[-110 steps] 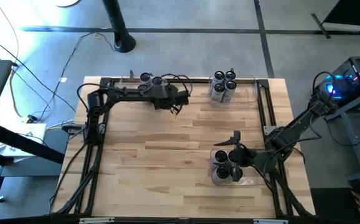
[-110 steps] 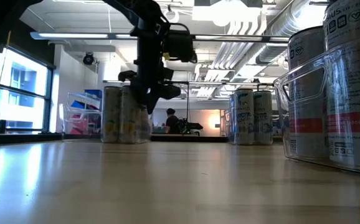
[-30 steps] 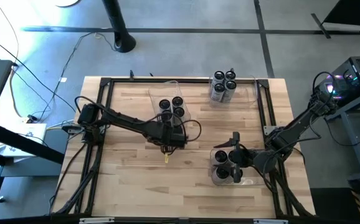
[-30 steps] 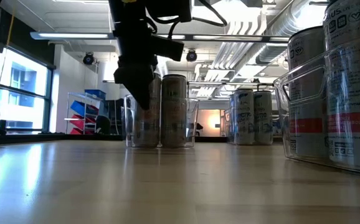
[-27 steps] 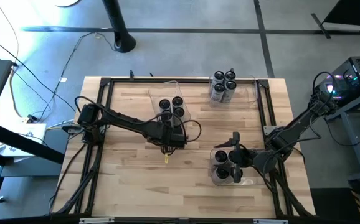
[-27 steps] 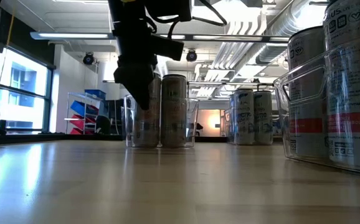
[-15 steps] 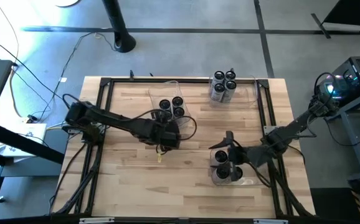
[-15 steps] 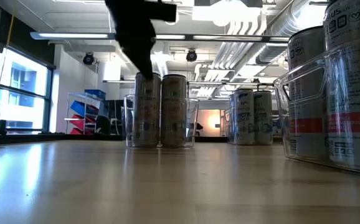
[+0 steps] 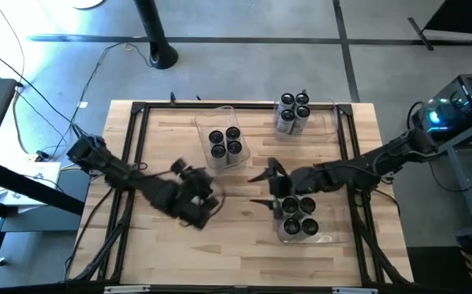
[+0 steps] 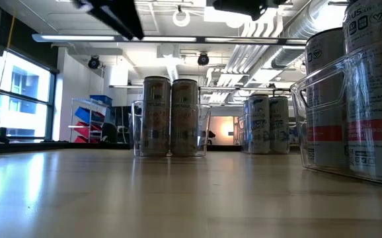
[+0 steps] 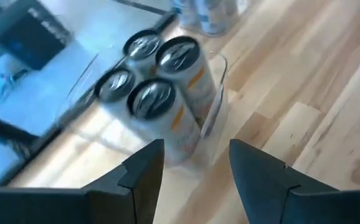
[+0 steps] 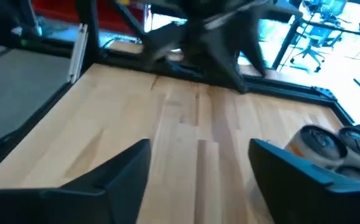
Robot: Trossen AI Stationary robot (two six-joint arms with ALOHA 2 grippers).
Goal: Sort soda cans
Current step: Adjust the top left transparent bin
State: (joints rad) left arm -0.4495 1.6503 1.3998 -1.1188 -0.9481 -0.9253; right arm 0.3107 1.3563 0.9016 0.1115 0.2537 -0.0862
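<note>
The left gripper (image 9: pixel 207 202) has withdrawn, open and empty, from the four soda cans (image 9: pixel 225 142) near the worktop's far edge, while the right gripper (image 9: pixel 262 188), open and empty, has advanced past the near-right cans (image 9: pixel 300 216), indicating that placement is complete.

Overhead view evenly lit, bright. Cool blue wash on the floor off the bench's (image 9: pixel 179 237) left edge, blue LED glow past the right edge. Shadows on the wood soft and short. Left arm (image 9: pixel 171 193) smeared by motion blur there. Low view is backlit: ceiling lights (image 10: pixel 181 14) and left windows blow out, near cans (image 10: pixel 349 99) at the right soft and bulging, bench surface glossy with reflections. Both wrist views heavily motion-blurred; cans (image 11: pixel 161 93) in the left one streaked, cyan cast in the corners.
</note>
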